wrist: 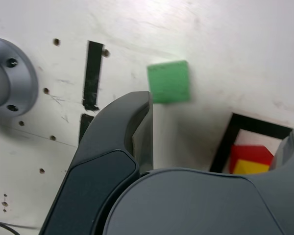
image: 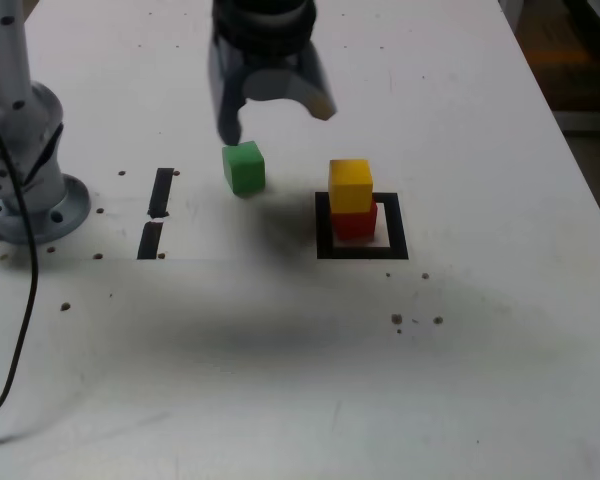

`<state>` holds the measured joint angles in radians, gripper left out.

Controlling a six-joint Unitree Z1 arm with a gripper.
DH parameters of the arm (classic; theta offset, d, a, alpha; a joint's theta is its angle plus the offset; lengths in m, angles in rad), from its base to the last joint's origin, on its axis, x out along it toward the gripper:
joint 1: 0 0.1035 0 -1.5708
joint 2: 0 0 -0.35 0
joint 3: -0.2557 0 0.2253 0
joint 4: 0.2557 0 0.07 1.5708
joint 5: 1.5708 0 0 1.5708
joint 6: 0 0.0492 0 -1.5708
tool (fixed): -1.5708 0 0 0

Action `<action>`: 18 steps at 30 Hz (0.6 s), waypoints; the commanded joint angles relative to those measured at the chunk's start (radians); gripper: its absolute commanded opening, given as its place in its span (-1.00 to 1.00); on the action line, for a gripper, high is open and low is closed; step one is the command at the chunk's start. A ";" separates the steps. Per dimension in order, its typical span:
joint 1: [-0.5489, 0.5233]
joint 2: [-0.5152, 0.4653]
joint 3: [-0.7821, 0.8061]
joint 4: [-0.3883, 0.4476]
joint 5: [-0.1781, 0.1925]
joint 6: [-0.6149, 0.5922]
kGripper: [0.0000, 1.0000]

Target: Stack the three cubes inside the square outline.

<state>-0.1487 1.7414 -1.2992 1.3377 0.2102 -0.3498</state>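
The green cube (image: 244,167) (wrist: 169,82) lies alone on the white table, to the exterior view's left of the square outline (image: 362,251) (wrist: 224,145). Inside the outline, the yellow cube (image: 351,184) (wrist: 249,168) sits on top of the red cube (image: 357,223) (wrist: 251,152). My gripper (image: 277,115) (wrist: 215,132) hangs open above the space between the green cube and the stack, with nothing between its fingers. Both fingertips are well above the table.
Two short black tape strips (image: 161,192) (wrist: 93,73) lie to the exterior view's left of the green cube. The arm's grey base (image: 25,170) (wrist: 7,78) stands at the far left, with a black cable (image: 22,330) trailing forward. Small screw holes dot the table.
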 commanded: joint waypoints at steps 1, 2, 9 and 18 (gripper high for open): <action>0.002 -0.015 0.027 0.000 0.007 -0.028 0.99; 0.003 -0.017 0.047 -0.001 0.009 -0.047 0.99; 0.028 -0.021 0.152 -0.017 0.000 -0.147 0.98; 0.063 -0.033 0.285 -0.215 -0.029 -0.170 0.92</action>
<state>-0.0926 1.7165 -1.0313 1.1472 0.1815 -0.5192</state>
